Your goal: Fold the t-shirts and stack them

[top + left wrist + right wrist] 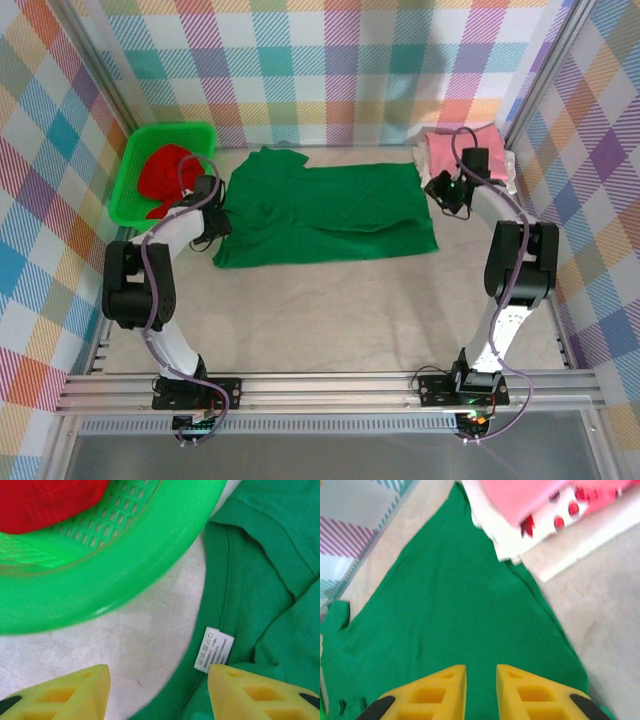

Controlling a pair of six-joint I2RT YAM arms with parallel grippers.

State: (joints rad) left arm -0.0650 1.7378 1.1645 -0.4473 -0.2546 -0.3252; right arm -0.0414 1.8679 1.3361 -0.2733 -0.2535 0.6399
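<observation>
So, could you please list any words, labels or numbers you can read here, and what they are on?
On the dark green t-shirt, a white neck label: printed lines, too small and blurred to read.
No other writing can be made out.

table w/ dk green tee mid, green basket far left, folded tee stack far right

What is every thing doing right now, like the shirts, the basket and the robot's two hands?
dark green t-shirt: spread out on the table, not folded yet, left end rumpled.
red t-shirt: crumpled in the basket.
basket: upright, holding the red t-shirt.
pink t-shirt: folded, at the table's far right corner.
left hand: open, empty, over the green collar.
right hand: open a little, empty, over the dark green t-shirt.
</observation>
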